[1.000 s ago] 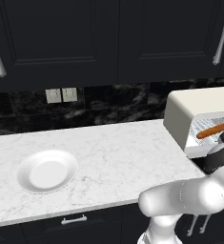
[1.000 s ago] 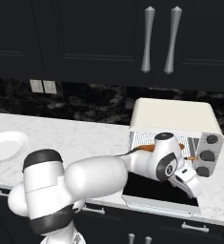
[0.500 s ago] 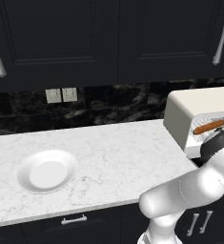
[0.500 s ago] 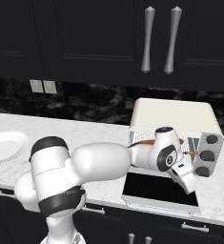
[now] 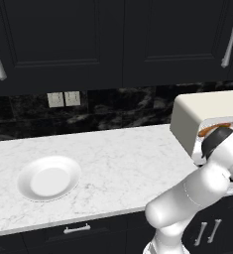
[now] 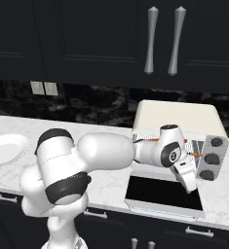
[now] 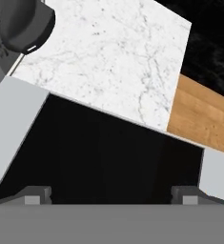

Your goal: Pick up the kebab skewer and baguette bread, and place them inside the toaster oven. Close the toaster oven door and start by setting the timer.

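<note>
Since a second ago, our arm has shifted its hand a little left and toward the toaster oven [image 6: 177, 119], still over the toaster oven door [image 6: 163, 193], which lies dropped flat toward us. The white plate [image 5: 49, 177] on the left of the counter [image 5: 118, 154] is bare, and the baguette bread [image 5: 213, 130] lies on the rack inside the oven, with the kebab skewer [image 6: 193, 154] showing as a thin orange stick just right of our wrist. So we judge the loading done, with closing the door and setting the timer left. Our gripper [image 7: 109, 193] hangs over the dark glass, fingertips [image 7: 36, 193] wide apart, holding nothing; we cannot tell whether they touch the door.
</note>
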